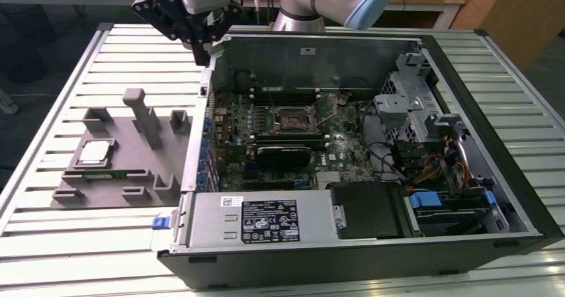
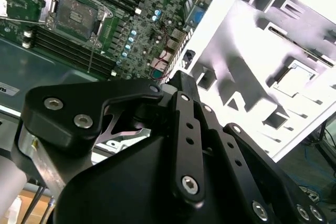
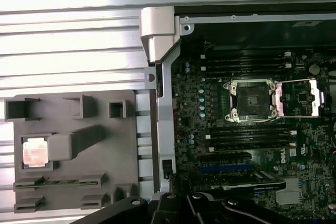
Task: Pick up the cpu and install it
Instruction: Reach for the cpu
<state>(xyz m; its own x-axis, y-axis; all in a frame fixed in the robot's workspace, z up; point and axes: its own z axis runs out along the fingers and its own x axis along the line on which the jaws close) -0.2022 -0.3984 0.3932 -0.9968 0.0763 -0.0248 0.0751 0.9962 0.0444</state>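
The cpu [image 1: 94, 153] lay in a grey holder [image 1: 132, 178] on the bench [image 1: 53, 244].
Exterior view gave me the end effector [image 1: 203, 49] above the case [image 1: 353, 257] corner, well apart, grip unreadable; first wrist view added the open socket [image 3: 251, 100].

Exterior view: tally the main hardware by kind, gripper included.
cpu: 1
grey holder tray: 1
open computer case: 1
motherboard socket: 1
gripper: 1
Total: 5

pale satin metal cpu [image 1: 94, 153], matt grey plastic holder [image 1: 99, 186], ribbed bare metal table [image 1: 53, 92]
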